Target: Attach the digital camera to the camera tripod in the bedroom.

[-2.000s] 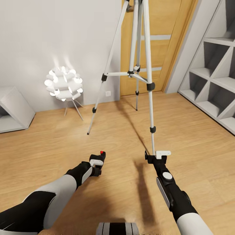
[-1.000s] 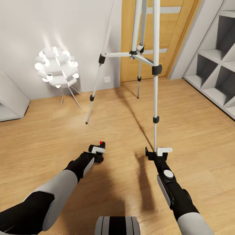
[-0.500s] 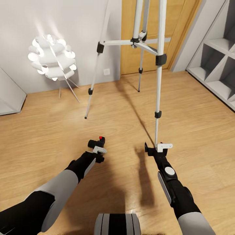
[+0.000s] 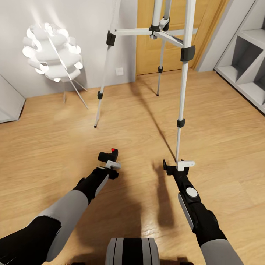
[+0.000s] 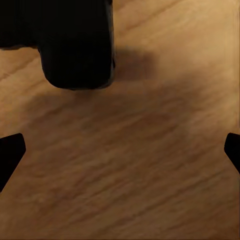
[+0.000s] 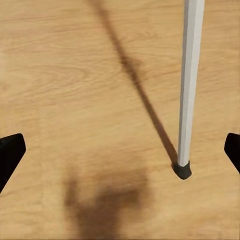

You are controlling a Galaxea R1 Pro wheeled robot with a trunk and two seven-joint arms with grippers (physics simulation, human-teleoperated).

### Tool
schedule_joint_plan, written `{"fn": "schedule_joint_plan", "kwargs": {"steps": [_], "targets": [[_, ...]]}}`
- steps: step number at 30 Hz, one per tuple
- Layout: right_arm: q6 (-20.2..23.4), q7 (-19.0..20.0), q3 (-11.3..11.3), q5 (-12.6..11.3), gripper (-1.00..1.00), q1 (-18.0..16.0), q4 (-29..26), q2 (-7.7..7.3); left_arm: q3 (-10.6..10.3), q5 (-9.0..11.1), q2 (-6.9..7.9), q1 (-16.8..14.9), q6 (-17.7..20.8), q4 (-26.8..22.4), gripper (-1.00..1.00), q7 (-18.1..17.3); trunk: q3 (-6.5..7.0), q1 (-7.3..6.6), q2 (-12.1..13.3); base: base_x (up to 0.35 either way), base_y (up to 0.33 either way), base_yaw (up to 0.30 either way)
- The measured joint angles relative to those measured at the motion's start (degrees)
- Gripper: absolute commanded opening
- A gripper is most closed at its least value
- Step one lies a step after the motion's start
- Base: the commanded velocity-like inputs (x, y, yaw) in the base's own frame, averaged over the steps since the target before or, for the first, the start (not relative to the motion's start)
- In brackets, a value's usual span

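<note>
Here, left tool (image 4: 109, 164): open beside the small black digital camera with a red round button on top (image 4: 109, 156), resting on the floor, left of centre.
Camera from the left wrist: its dark body (image 5: 65, 42) sits at the frame edge, beyond the two black fingertips (image 5: 10, 152).
Right tool (image 4: 178, 167): jaws spread wide and holding nothing, just beside the near leg of the tall silver-white camera tripod with black joints (image 4: 182, 92).
Tripod foot: the black foot (image 6: 183, 170) stands on the floor between the right tool's spread tips.
Surface: light wood plank floor (image 4: 221, 121).
Room: white spiky floor lamp (image 4: 51, 49) far left, wooden door (image 4: 173, 33) behind the tripod, white cubby shelves (image 4: 246, 62) far right.
</note>
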Motion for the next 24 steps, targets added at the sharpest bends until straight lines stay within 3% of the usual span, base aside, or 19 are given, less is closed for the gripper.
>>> {"fn": "schedule_joint_plan", "kwargs": {"steps": [16, 24], "targets": [[0.0, -0.1, 0.1, 0.0, 1.00, 0.0, -5.0, 0.04, -0.1, 0.0, 0.20, 0.0, 6.2, -13.3, 1.00, 0.0, 0.00, -0.01, 0.0, 0.000, 0.000, 0.000], [0.0, -0.2, 0.2, 0.0, 1.00, 0.0, -7.4, -0.30, -0.1, 0.0, 0.41, 0.0, 6.9, -16.0, 1.00, 0.0, -0.01, 0.00, 0.0, 0.000, 0.000, 0.000]]}}
